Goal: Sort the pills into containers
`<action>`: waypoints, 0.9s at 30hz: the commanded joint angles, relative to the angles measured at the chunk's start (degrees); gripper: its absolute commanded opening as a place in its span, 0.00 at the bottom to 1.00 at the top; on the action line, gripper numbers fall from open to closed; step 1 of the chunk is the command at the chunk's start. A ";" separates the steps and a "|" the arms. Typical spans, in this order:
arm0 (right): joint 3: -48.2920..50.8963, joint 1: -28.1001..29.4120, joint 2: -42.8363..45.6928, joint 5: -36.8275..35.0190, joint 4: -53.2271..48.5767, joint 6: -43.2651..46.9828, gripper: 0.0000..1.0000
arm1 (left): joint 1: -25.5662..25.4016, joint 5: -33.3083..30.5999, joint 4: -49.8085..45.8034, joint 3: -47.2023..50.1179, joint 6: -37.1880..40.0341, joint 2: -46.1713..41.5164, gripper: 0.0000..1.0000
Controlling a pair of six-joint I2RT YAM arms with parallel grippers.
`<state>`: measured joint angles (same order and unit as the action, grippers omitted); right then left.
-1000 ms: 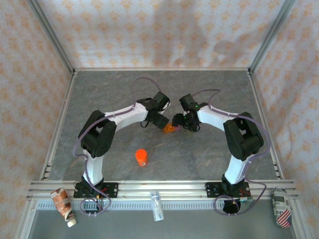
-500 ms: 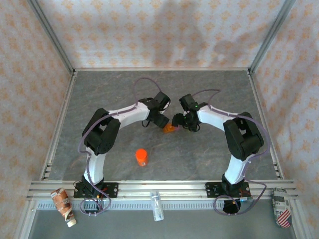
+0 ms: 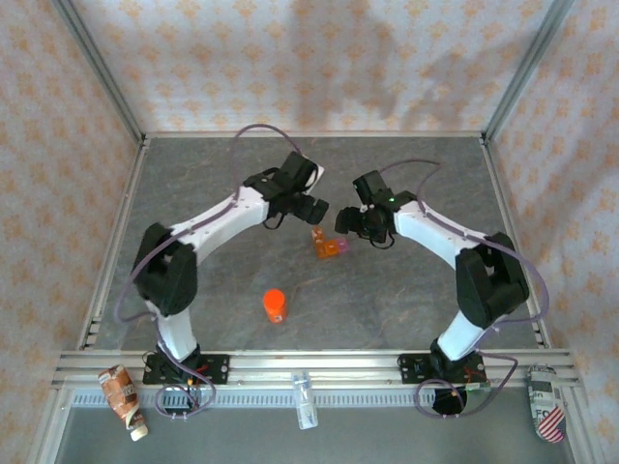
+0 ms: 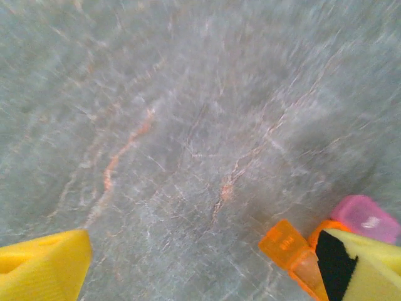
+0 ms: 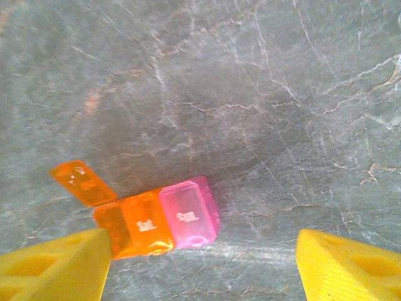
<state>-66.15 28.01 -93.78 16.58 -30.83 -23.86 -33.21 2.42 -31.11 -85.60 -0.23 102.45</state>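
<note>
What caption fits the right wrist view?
Open right pincer over the orange-and-pink pill box, orange lid flipped open.

You're looking at a robot test cell. Patterned fabric walls (image 3: 309, 68) and aluminium rails (image 3: 319, 365) enclose your grey marbled worktop (image 3: 213, 319).

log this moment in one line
box: orange lid open, pink lid shut | left pincer: open, empty | right pincer: open, empty

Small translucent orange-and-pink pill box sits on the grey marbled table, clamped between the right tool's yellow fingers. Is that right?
Not clamped. The small translucent orange-and-pink pill box sits on the grey marbled table, but the right tool is open, its yellow fingers spread wide and gripping nothing; the right wrist view shows it.
</note>
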 commanded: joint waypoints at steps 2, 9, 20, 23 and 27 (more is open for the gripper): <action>4.08 3.17 3.86 0.01 -0.46 -2.49 0.77 | 0.93 3.93 3.27 7.87 -5.89 -11.09 0.97; 6.73 9.43 1.92 0.20 5.12 -7.53 0.76 | 1.58 2.86 7.36 19.55 -10.38 -23.60 1.00; 3.58 13.11 -5.96 1.51 10.01 -11.00 0.76 | 4.87 -1.55 10.19 30.75 -15.54 -37.01 1.00; 2.21 13.56 -8.04 1.86 10.50 -11.39 0.76 | 5.50 -2.62 10.48 32.37 -16.35 -38.66 1.00; 0.59 13.56 -10.21 2.29 11.18 -11.78 0.76 | 6.36 -3.04 11.30 33.98 -17.45 -40.26 1.00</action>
<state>-63.00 41.45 -102.50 18.87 -21.12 -34.39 -27.86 1.69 -21.96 -52.90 -15.70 63.66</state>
